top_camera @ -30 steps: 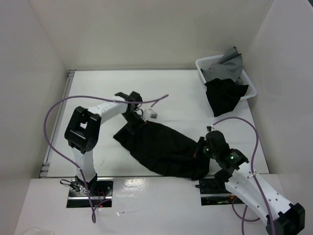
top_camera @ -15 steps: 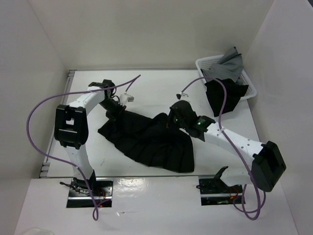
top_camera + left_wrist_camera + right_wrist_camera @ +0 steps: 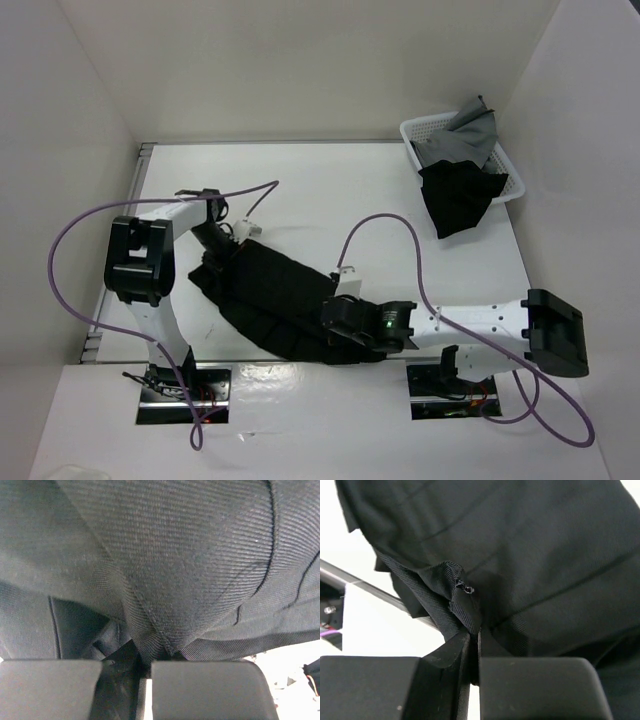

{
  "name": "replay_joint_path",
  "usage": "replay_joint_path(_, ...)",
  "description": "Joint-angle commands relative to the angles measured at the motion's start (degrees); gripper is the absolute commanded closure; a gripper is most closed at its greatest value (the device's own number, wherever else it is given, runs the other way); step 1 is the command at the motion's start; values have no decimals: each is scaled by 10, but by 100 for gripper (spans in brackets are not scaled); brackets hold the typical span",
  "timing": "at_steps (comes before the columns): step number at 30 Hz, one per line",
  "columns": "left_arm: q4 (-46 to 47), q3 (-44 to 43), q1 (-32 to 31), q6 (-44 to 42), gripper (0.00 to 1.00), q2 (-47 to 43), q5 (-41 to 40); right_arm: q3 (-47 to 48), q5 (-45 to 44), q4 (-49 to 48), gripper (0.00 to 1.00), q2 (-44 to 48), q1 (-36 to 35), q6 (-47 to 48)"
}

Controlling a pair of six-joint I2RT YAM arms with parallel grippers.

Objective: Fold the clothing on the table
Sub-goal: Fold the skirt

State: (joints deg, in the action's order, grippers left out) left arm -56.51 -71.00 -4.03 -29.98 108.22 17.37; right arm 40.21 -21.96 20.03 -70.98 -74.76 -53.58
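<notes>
The clothing, a black pleated skirt, lies bunched in a slanted band on the white table, from centre left toward the near edge. My left gripper is at its far left end, shut on a fold of the black fabric, which is pinched between the jaws. My right gripper reaches in from the right over the band's near end. It is shut on a hemmed edge of the skirt, which rises out of the jaws.
A white basket stands in the far right corner with a grey cloth in it and another black garment hanging over its front. White panels wall the table. Purple cables loop above both arms.
The right gripper has swung from the table's middle to the near edge, carrying the skirt's edge over itself. The left gripper has drawn a little nearer. The skirt is now a narrower band.
</notes>
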Motion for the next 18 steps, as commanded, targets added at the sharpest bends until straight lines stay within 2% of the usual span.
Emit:
replay_joint_path(1,31,7,7,-25,100,-31,-51,-31,-40,69,91,21,-20,-103)
replay_joint_path(2,31,12,7,-25,100,-31,-51,-37,-40,69,81,41,-27,-113)
replay_joint_path(4,31,17,7,-31,100,-36,-51,-43,-35,63,75,49,-48,-121)
replay_joint_path(5,31,24,7,-31,100,-36,-51,-43,-29,69,61,49,-56,-126)
replay_joint_path(7,36,31,7,-31,100,-42,-51,-31,-22,80,42,22,-86,-126)
replay_joint_path(8,36,36,7,-31,100,-42,-51,-20,-22,100,26,-14,-100,-126)
replay_joint_path(10,36,36,7,-31,100,-47,-51,31,-28,137,17,-46,-140,-140)
replay_joint_path(12,36,41,7,-37,100,-52,-51,64,-54,192,15,-56,-163,-157)
replay_joint_path(15,36,47,7,-37,100,-63,-46,80,-71,173,15,-8,-176,-162)
replay_joint_path(17,36,55,7,-37,100,-63,-46,74,-86,149,21,60,-176,-162)
replay_joint_path(18,36,60,2,-37,100,-68,-46,67,-108,134,30,79,-176,-162)
